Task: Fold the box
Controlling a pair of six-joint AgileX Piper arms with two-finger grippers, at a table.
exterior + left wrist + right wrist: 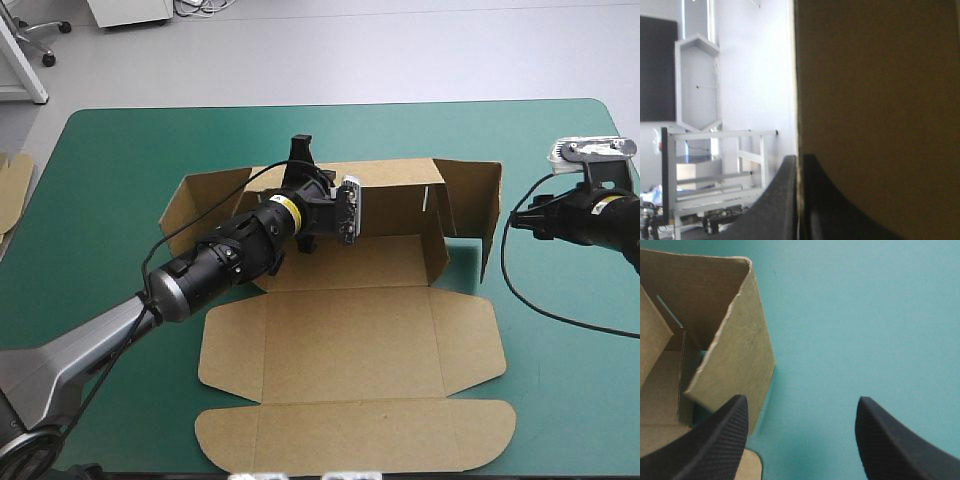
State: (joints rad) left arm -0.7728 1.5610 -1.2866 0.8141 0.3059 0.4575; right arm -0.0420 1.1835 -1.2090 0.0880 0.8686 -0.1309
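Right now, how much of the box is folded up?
Just started. The box's back wall and its end flaps stand up. The left tool is pinching that wall; the right tool is open beside the box. The big near panels lie flat, untucked.

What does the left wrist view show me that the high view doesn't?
Only the left wrist view: the left gripper seen close up, its fingers all but shut on the edge of a raised wall of the box.
Only the high view: the whole sheet, with its lid flat toward the near edge, the teal-green table, and spare board at the table's left edge.
Both: the left gripper at the box's far wall.
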